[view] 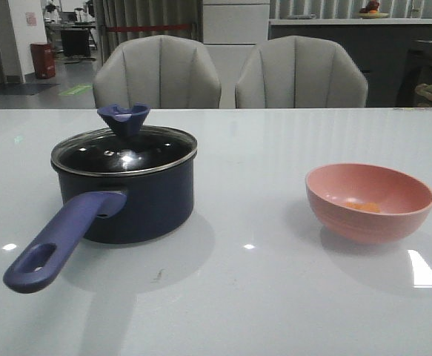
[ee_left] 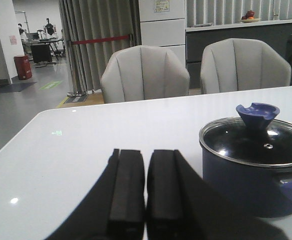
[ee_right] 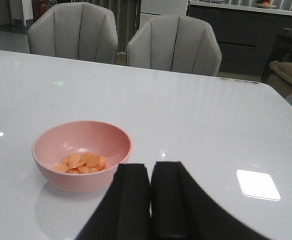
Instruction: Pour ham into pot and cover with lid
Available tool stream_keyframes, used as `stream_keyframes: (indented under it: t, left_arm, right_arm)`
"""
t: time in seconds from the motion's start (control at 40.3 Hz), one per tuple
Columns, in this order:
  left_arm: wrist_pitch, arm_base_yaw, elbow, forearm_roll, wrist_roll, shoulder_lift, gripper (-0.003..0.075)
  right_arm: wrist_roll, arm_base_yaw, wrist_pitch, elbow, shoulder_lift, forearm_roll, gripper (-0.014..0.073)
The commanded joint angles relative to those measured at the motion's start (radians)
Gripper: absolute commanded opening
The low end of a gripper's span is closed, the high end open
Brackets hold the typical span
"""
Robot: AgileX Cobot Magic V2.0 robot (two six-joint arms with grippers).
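Orange ham (ee_right: 81,163) slices heaped in a pink bowl (view: 369,202) toward the worktop's (view: 260,297) right side, ready for pouring. Well apart toward the left, the pot (view: 129,194), lid (view: 124,149) seated on its rim, so needing lifting first by its knob (view: 124,119). Pot interior hidden under reflections. Left end effector (ee_left: 144,192) and right end effector (ee_right: 150,197) both pressed together, holding nothing; absent from the front view.
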Motion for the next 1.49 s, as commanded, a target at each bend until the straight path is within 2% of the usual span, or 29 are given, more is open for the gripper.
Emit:
stream_keyframes:
  t: [0.0, 0.72, 0.893, 0.992, 1.067, 1.166, 1.315, 1.464]
  left_arm:
    - [-0.08, 0.001, 0.02, -0.003, -0.002, -0.017, 0.0113]
    - [-0.085, 0.001, 0.02, -0.003, -0.002, -0.017, 0.0113]
    - [-0.255, 0.001, 0.02, -0.003, -0.002, -0.017, 0.0113]
    - [-0.438, 0.001, 0.017, -0.003, -0.002, -0.017, 0.0113]
    - [-0.46, -0.001, -0.017, -0.003, -0.002, -0.017, 0.0113]
    - [-0.381, -0.001, -0.107, -0.003, -0.002, -0.003, 0.0113]
    - [-0.065, -0.001, -0.314, -0.033, -0.002, 0.091, 0.0113]
    - [0.123, -0.001, -0.445, -0.114, -0.002, 0.2, 0.0113]
  right_arm:
    - [-0.004, -0.004, -0.085, -0.004, -0.02, -0.001, 0.0166]
    - [-0.004, -0.004, -0.085, -0.004, -0.02, -0.001, 0.0166]
    - [-0.004, -0.004, -0.085, -0.004, -0.02, -0.001, 0.0166]
    - [-0.004, -0.004, -0.085, -0.004, -0.02, -0.001, 0.0166]
    - [-0.004, -0.004, -0.085, -0.004, -0.02, -0.001, 0.0166]
    - [-0.004, -0.004, -0.085, -0.004, -0.02, -0.001, 0.0166]
    - [-0.004, -0.004, -0.085, -0.004, -0.02, -0.001, 0.0166]
    - [-0.004, -0.004, -0.085, -0.004, -0.02, -0.001, 0.0166]
